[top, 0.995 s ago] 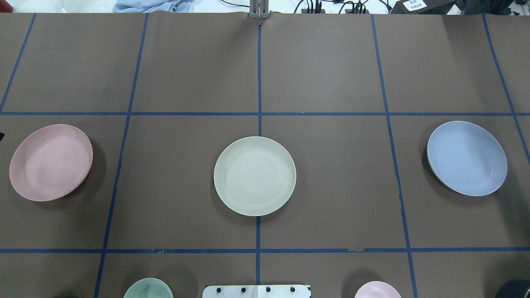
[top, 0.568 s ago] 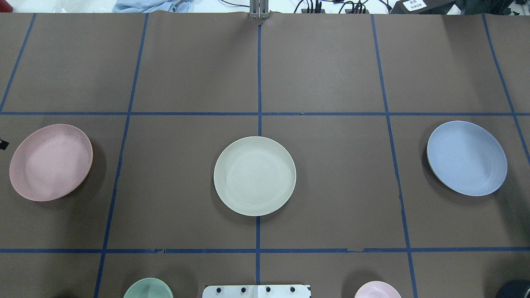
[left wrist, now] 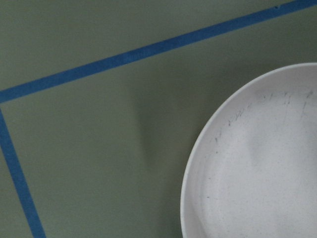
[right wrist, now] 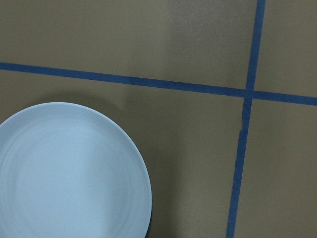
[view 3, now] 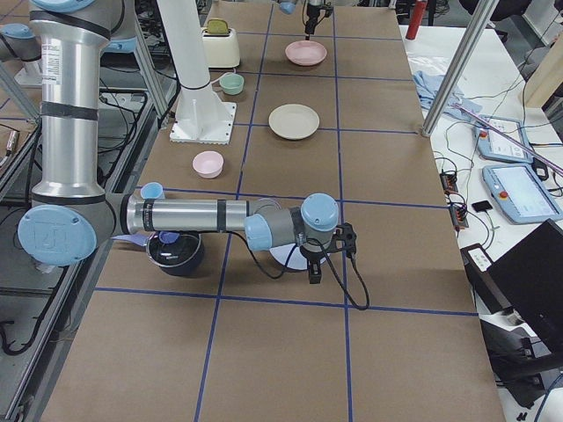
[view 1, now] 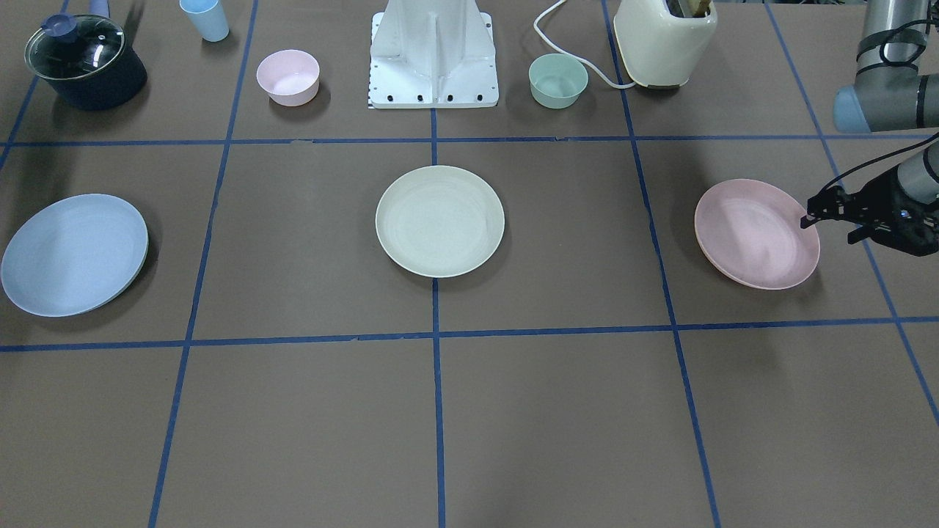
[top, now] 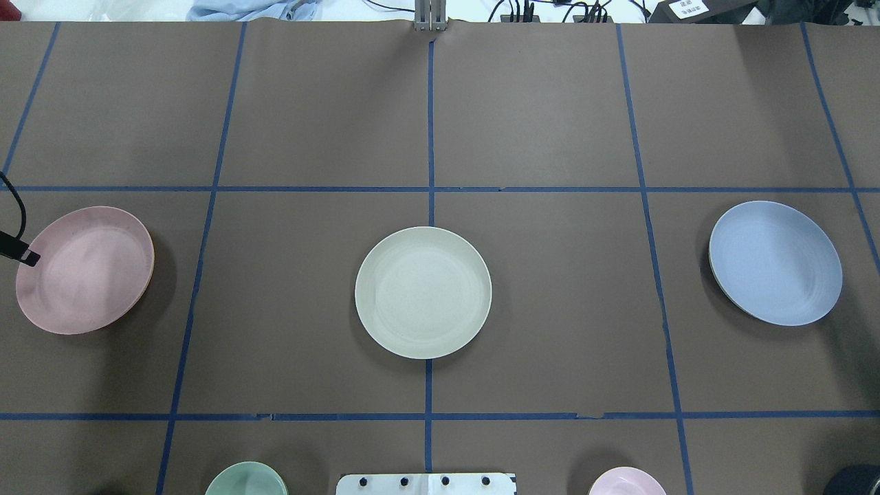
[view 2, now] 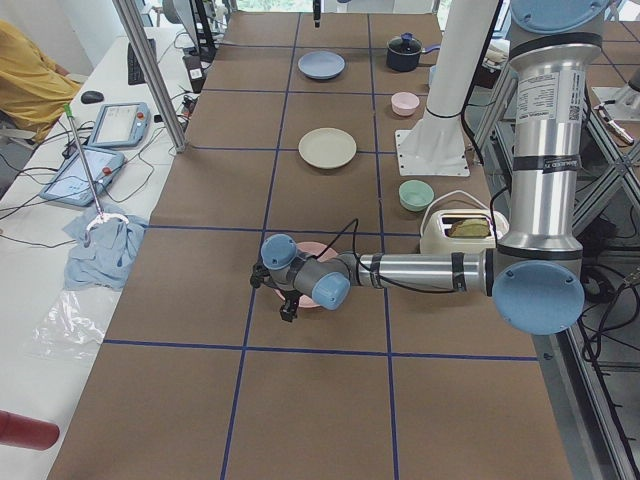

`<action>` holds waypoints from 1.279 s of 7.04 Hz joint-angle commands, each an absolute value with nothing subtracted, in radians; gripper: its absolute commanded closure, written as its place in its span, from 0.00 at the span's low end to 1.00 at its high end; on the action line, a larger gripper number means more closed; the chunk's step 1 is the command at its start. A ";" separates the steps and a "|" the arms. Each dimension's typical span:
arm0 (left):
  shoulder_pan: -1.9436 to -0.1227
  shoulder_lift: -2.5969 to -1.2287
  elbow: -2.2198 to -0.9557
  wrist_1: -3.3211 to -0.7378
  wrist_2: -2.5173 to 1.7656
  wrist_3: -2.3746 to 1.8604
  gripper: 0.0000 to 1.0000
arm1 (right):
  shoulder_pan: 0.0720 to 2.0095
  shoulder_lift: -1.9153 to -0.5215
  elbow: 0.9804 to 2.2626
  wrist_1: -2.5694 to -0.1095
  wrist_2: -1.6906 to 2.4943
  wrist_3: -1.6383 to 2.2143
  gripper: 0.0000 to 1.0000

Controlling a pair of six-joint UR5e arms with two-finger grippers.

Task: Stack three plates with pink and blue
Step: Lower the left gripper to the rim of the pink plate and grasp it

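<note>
Left gripper point(view 1: 829, 227): we note its two black fingers point(view 1: 813, 214) spread apart, with nothing pinched between them.
Left fingertips: one tip lies over the outer rim of the pink plate point(view 1: 755, 233). The other sits just outside that rim, over the bare table point(view 1: 557, 411). We cannot tell whether either tip touches the plate.
Pink plate: it lies flat on the table, stretching from the inner fingertip toward the table's middle. In the left wrist view its rim curves through the lower right corner.
Right gripper point(view 3: 313, 269): it points down at the table. We see it only from the side cameras, and its fingers are spread apart.
Blue plate point(view 1: 73, 254): it lies flat on the table just beside the right fingers, partly hidden by the wrist in the right side view.
Cream plate point(view 1: 439, 221): it sits between the two pairs of fingers, well apart from both, across the centre tape line point(view 1: 434, 308).
Stack: we record no plate touching another.
Bowls: the pink bowl point(view 1: 287, 76) and the green bowl point(view 1: 557, 80) stand well apart from all fingers.
</note>
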State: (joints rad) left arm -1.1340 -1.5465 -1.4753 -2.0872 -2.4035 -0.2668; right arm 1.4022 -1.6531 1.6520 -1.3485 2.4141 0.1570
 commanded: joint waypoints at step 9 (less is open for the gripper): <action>-1.103 -1.572 -1.442 -2.137 -2.638 -0.342 1.00 | 1.402 -1.658 1.654 -1.348 2.419 0.158 0.00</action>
